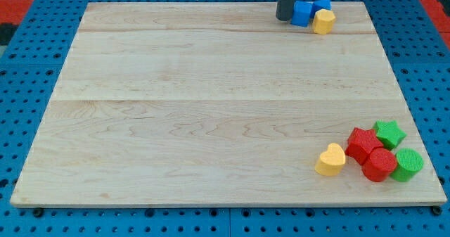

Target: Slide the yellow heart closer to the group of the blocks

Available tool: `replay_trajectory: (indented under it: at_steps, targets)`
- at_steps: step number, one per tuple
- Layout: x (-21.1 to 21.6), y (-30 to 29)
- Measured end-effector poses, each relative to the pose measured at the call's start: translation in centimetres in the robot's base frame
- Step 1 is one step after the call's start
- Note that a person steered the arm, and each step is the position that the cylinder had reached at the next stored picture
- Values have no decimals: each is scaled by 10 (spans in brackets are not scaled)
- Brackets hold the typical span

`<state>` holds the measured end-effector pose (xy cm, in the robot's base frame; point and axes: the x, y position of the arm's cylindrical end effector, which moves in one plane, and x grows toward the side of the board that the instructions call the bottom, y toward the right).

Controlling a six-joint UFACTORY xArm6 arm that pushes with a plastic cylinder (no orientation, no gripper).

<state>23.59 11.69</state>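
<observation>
The yellow heart-shaped block (331,159) lay near the bottom right corner of the pale wooden surface (211,110), just beside a cluster of four blocks at its right: a red angular block (363,144), a red cylinder (380,165), a green star (389,133) and a green cylinder (407,164). The heart looked to be touching or all but touching the red angular block, so I judged the task close to done, if that cluster was the group meant.

My tip (283,17) stood far off, at the view's top edge, right against the left side of a blue block (302,13). A second blue block (323,5) and a small yellow block (324,22) sat packed beside it, making a second group. There were no fingers on this rod, so nothing was held; it could only push.

With the tip well apart from the heart, any further nudge would have called for a long travel down the board, arriving on the heart's left side so as to press it rightward into the cluster.
</observation>
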Motion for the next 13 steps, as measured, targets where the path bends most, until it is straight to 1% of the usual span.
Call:
replay_trajectory:
  at_steps: [1, 2, 3, 4, 6, 7, 8, 9, 10, 11, 12, 13]
  targets:
    - [0, 12]
    - [0, 11]
    - [11, -8]
    - [76, -34]
    - [228, -38]
    - [294, -39]
    - [353, -39]
    - [383, -3]
    - [382, 38]
    - [374, 17]
    - [361, 15]
    - [360, 29]
